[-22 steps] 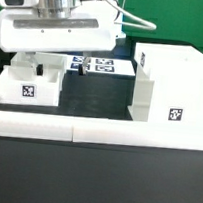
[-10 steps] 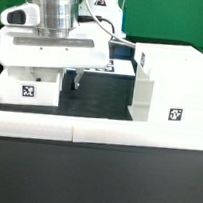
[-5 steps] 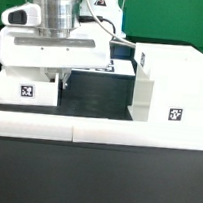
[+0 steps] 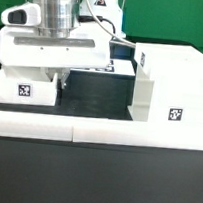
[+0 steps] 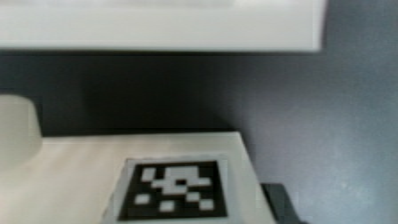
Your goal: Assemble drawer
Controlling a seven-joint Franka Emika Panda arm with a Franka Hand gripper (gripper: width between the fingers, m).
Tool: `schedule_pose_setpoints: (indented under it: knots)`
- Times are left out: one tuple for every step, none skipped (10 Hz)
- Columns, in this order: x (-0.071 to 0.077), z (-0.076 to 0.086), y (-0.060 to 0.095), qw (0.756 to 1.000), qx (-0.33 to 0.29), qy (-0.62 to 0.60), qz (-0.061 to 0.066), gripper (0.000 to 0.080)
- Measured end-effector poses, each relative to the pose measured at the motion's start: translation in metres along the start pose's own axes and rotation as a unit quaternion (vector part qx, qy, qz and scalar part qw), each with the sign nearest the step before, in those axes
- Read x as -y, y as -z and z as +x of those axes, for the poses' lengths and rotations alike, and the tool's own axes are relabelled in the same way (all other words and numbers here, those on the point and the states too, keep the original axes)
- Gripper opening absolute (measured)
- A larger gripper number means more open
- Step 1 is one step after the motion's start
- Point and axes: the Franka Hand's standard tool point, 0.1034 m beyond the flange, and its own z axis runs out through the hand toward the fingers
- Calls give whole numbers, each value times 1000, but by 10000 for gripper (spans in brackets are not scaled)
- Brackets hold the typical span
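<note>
A small white drawer tray (image 4: 26, 89) with a black-and-white tag sits at the exterior view's left, behind the front strip. My gripper (image 4: 49, 79) is down on it, under the big white hand, and its jaws stand shut against the tray's walls. One dark finger (image 4: 64, 79) shows at the tray's side. In the wrist view the tray's tagged face (image 5: 178, 190) fills the near part, with a dark finger (image 5: 270, 195) pressed to its edge. The tall boxy housing (image 4: 177, 82) stands at the exterior view's right. The second tray is not in view.
A long low white border strip (image 4: 96, 134) runs along the front. A corner of the marker board (image 4: 119, 66) shows behind the hand. Dark table (image 4: 100, 94) lies between tray and housing. A white edge (image 5: 160, 25) crosses the far part of the wrist view.
The hand came nearly straight down over the tray. Over the last second the visible finger moved in against the tray's side; the hand itself stayed put.
</note>
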Motion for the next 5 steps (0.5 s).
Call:
schedule_pose_setpoints:
  knots:
    - [0,0,0,1000,0,0,0,41]
    - [2,1,1,1000,3,9,1,41]
    - [10,6,8,999,9,41,3,41]
    - [14,8,12,998,15,67,6,41]
    - [18,9,15,996,21,83,11,41]
